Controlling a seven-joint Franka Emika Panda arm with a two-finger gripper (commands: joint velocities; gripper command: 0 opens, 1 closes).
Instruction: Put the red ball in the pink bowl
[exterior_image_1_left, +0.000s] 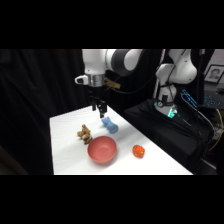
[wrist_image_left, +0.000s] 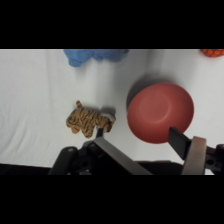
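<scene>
The red ball (exterior_image_1_left: 138, 150) lies on the white table (exterior_image_1_left: 65, 150), to the right of the pink bowl (exterior_image_1_left: 102, 149) and a short gap from it. In the wrist view the ball (wrist_image_left: 212, 51) shows only as a sliver at the top right edge, and the bowl (wrist_image_left: 160, 112), with nothing in it, fills the right middle. My gripper (exterior_image_1_left: 100, 107) hangs above the table's far part, well above and behind the bowl, far from the ball. The gripper (wrist_image_left: 137, 132) is open and holds nothing.
A blue cylindrical toy (exterior_image_1_left: 109, 125) lies just below and right of the gripper; it shows at the wrist view's top edge (wrist_image_left: 92, 55). A small brown striped plush figure (exterior_image_1_left: 84, 133) stands left of the bowl (wrist_image_left: 89, 121). Dark equipment sits beyond the table's right edge.
</scene>
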